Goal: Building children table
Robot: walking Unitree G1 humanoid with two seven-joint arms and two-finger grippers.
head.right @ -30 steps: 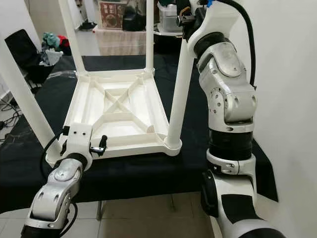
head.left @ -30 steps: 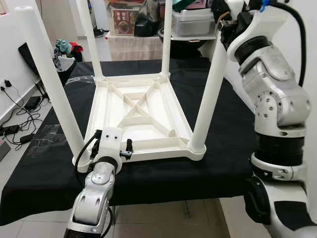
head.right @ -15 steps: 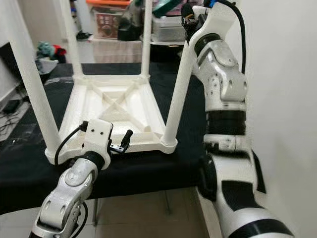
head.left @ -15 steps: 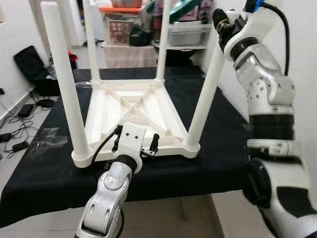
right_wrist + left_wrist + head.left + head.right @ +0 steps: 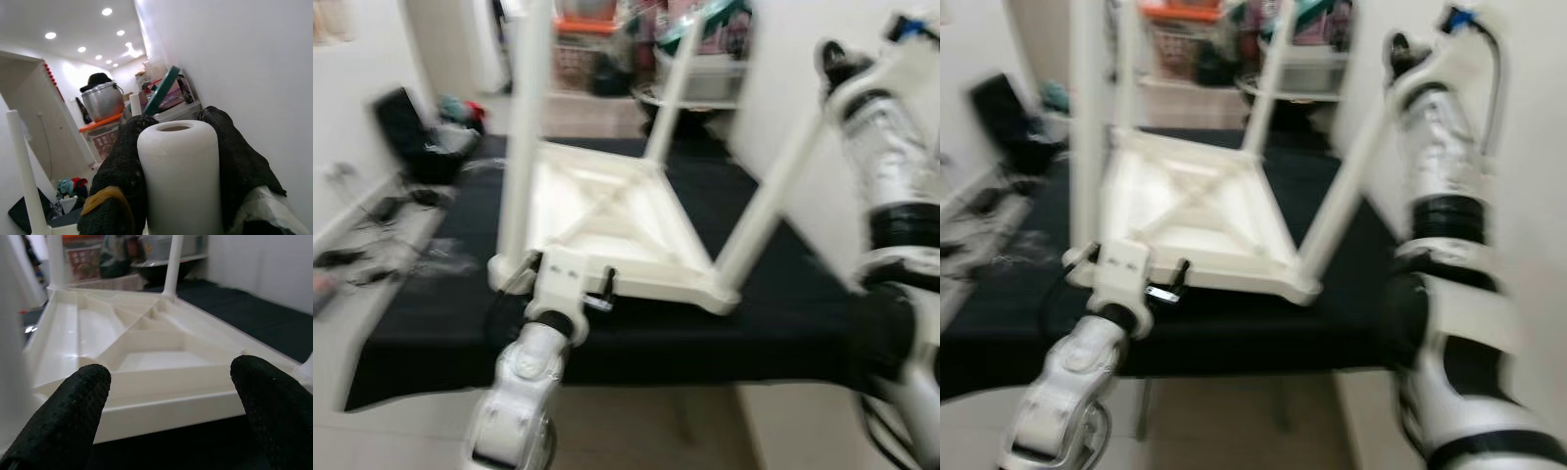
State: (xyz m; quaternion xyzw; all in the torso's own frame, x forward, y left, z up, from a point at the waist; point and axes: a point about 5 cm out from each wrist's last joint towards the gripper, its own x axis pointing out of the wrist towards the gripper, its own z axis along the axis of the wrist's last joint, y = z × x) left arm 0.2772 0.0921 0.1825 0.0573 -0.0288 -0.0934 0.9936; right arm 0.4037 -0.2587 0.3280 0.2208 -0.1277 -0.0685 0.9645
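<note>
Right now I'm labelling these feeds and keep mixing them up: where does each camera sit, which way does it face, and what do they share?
Left eye, right eye: head, looking down at the upturned white table on the black-clothed bench; both arms show.
Left wrist: faces the table's underside between the open left tool fingers.
Right wrist: looks along the table leg clamped in the right tool.
Shared: the table.

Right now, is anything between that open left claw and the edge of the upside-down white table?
Nothing visible. The left gripper has its fingers spread wide, facing the near rim of the upturned table with only open space and black cloth between. The right gripper already clasps a table leg.
</note>
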